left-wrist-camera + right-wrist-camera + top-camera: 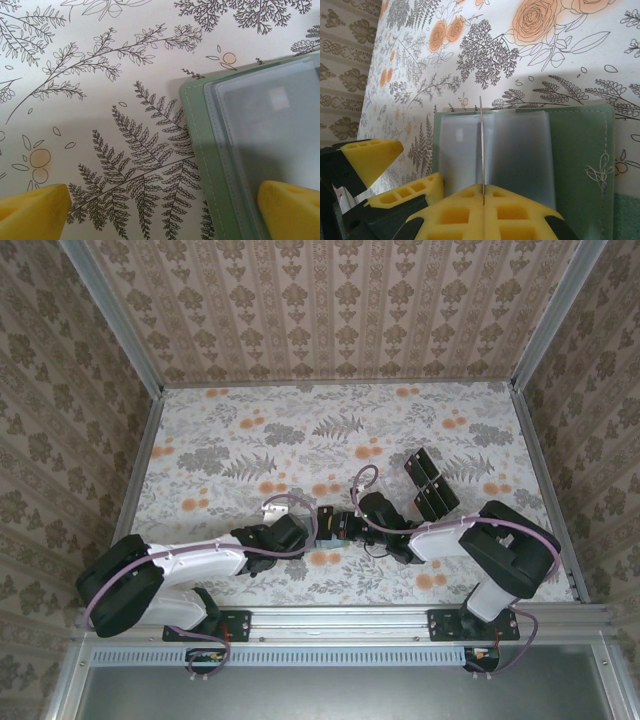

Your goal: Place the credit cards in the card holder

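Green card holder (575, 150) (partly cropped) lies beneath right gripper (483, 192) jaws pinching edge-on credit card (481, 130); left gripper (161, 207) jaws wide.

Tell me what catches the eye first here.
A green wallet lies open on the flowered table. The right gripper pinches a card edge-on above its clear sleeves; the left gripper hangs open at its corner. More black cards lie to the right, farther back.

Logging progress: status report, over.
Left gripper open, astride card holder edge. Right gripper shut on edge-on credit card over open sleeves. Spare cards aside, nothing blocking.
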Robot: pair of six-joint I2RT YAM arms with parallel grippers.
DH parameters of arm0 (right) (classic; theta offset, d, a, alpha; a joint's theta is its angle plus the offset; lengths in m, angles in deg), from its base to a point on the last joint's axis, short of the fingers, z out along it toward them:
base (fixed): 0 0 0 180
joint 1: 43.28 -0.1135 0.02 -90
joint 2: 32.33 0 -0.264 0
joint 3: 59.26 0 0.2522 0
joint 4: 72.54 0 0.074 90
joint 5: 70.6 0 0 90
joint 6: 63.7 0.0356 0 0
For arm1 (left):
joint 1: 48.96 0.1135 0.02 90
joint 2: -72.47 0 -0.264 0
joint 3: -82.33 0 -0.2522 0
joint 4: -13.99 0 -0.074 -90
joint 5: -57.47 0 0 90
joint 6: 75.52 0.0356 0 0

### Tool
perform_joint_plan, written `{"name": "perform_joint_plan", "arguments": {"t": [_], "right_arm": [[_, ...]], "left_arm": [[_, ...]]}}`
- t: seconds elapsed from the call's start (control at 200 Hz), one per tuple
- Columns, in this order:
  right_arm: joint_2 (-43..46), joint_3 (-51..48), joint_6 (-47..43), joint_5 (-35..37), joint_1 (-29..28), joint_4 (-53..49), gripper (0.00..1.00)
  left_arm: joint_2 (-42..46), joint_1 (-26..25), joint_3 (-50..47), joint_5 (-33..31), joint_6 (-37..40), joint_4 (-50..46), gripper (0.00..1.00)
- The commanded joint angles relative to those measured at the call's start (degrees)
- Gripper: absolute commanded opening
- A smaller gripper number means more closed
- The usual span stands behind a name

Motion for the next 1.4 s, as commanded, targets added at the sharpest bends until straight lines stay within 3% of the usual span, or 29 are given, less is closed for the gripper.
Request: {"name": "perform_joint_plan", "arguments": {"t": [0.0, 0.455, 0.965, 1.395], "right_arm": [[-1.35, -1.01, 0.48, -1.45, 0.25, 3.28, 0.0], [-2.25, -1.89, 1.87, -2.99, 0.3, 5.79, 0.0], [2.47, -2.47, 1.21, -1.46, 0.76, 3.52, 0.0], [-1.59, -0.93, 1.95, -2.62, 0.78, 5.76, 0.0]], "left_arm": [[-1.15, -0.18, -0.72, -0.46, -0.6, -2.78, 1.0], [-1.0, -0.18, -0.98, -0.46, -0.76, -2.81, 1.0], [-0.96, -0.27, -0.89, -0.46, -0.87, -2.81, 1.0], [-0.88, -0.35, -0.83, -0.46, -0.81, -2.92, 1.0]]}}
